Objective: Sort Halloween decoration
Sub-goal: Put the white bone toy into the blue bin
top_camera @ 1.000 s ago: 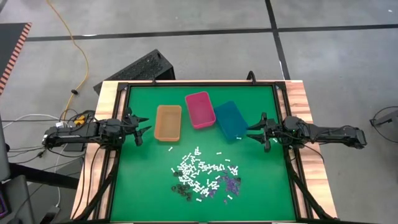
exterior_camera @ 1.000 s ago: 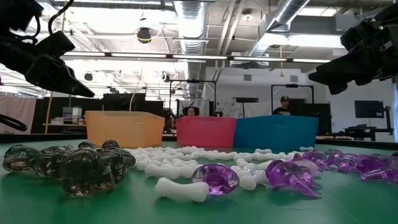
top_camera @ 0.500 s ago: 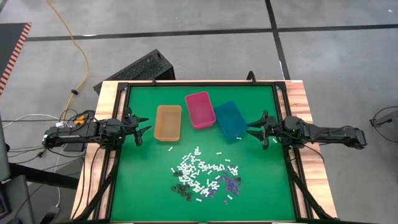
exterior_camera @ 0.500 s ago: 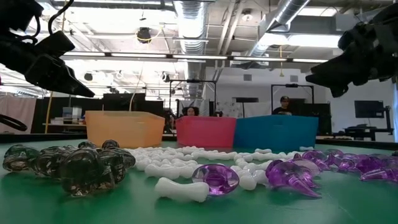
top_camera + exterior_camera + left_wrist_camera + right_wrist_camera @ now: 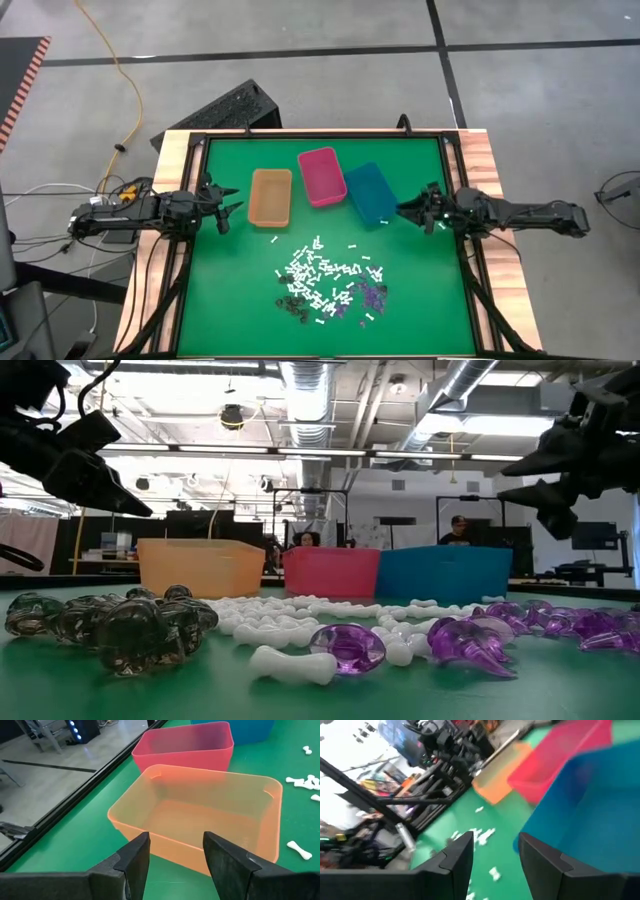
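Three bins point(image 5: 323, 176) stand in a row between the left gripper point(image 5: 232, 208) and the right gripper point(image 5: 404, 211). The Halloween decoration point(image 5: 328, 283) lies scattered on the table point(image 5: 230, 290), nearer the front edge than either gripper, between them.

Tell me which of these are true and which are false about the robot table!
1. The orange bin has pieces in it. False: it is empty.
2. The pink bin sits between the orange bin and the teal bin. True.
3. The left gripper is holding a white bone. False: it is open and holds nothing.
4. The white bones, purple bits and dark bits lie in a pile on the green mat. True.
5. The right gripper is beside the teal bin. True.
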Controlling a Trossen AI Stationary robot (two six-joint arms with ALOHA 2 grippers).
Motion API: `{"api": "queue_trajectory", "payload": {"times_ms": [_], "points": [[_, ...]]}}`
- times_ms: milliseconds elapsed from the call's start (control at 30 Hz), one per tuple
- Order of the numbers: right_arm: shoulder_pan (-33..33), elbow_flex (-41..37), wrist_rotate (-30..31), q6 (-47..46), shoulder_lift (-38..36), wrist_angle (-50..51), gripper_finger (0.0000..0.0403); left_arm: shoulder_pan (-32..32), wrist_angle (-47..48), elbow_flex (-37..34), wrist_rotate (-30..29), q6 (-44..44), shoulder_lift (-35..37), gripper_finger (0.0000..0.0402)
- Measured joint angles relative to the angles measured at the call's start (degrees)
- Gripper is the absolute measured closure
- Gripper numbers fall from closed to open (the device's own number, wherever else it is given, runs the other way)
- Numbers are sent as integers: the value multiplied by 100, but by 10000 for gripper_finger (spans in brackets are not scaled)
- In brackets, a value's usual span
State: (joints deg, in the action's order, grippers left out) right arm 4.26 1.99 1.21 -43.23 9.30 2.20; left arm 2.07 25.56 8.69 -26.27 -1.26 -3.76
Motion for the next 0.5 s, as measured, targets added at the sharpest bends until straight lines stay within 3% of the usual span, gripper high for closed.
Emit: {"api": "queue_trajectory", "payload": {"times_ms": [133, 267, 333, 500], "points": [[-1, 251, -36, -198, 288, 188, 214, 0, -77, 0, -1, -459, 1, 225], [1, 1048, -81, 225, 691, 370, 214, 2, -417, -2, 255, -815, -1, 225], [-1, 1615, 34, 493, 983, 1178, 214, 2, -756, -2, 484, -798, 1, 225], [5, 3067, 651, 578, 2024, 4333, 214, 2, -1608, -2, 1030, 87, 1, 225]]}}
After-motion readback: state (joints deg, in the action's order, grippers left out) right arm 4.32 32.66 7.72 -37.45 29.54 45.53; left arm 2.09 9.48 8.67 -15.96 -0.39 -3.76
